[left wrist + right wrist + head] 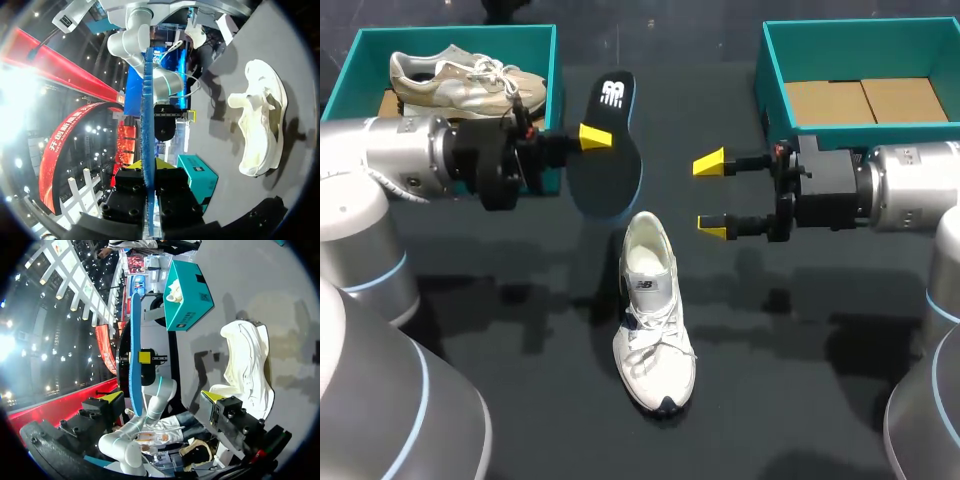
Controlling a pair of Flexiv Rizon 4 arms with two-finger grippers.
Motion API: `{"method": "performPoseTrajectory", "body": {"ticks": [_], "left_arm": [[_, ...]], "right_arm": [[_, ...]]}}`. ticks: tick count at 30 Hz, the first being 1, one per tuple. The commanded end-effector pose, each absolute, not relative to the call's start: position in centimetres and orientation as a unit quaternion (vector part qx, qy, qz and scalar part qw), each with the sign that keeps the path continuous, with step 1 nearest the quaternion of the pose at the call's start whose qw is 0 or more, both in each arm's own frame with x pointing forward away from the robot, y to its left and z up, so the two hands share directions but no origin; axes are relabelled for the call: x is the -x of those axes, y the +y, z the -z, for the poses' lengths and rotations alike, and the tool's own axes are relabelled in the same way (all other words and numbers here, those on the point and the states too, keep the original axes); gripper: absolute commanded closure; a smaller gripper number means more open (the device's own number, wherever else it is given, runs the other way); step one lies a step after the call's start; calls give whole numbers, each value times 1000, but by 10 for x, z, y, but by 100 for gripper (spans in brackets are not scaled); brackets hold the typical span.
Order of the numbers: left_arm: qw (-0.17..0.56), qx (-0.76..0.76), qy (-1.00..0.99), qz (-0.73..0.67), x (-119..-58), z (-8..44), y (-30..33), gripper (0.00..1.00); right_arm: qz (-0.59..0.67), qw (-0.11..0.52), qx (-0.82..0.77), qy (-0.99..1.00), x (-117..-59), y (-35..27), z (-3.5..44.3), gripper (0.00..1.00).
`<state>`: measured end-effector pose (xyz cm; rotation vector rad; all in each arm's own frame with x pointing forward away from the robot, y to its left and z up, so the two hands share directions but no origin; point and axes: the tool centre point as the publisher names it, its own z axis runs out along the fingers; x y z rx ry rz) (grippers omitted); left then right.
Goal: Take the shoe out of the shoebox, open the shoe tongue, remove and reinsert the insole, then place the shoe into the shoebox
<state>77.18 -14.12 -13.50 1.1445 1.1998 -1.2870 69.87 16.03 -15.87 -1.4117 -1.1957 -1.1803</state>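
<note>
A white shoe lies on the black table, toe toward the near edge, its opening facing up. My left gripper is shut on a dark blue insole, holding it above the table beyond the shoe's heel. In the left wrist view the insole stands edge-on between the fingers, the shoe off to one side. My right gripper hangs open to the right of the insole, nothing between its fingers. Its wrist view shows the insole ahead and the shoe on the table.
A teal shoebox at the back left holds a beige shoe. A second teal shoebox at the back right shows only its cardboard floor. Both arms hover above the table's middle band.
</note>
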Motion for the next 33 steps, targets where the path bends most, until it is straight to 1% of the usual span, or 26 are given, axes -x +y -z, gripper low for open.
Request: {"method": "performPoseTrajectory", "body": {"ticks": [1, 6, 11, 15, 30, 31, 32, 33], "left_arm": [[492, -490, 505, 512, -772, 136, -145, 100], [495, -504, 501, 499, -768, 139, -148, 100], [522, -521, 503, 451, -768, 140, -152, 100], [531, -520, 501, 444, -771, 146, -158, 100], [520, -521, 498, 458, -784, 159, -180, 100], [520, -522, 496, 458, -785, 159, -181, 100], [521, -523, 494, 459, -785, 159, -182, 100], [521, -523, 493, 461, -786, 159, -183, 100]], "right_arm": [[479, 455, 574, -484, -698, 162, 159, 0], [479, 455, 574, -484, -698, 162, 159, 0], [479, 453, 573, -487, -700, 165, 160, 0], [482, 450, 562, -499, -709, 173, 161, 0], [486, 439, 530, -539, -727, 190, 162, 0], [484, 441, 527, -541, -728, 191, 162, 6], [483, 442, 526, -543, -729, 193, 163, 25], [481, 442, 526, -545, -730, 194, 163, 37]]}}
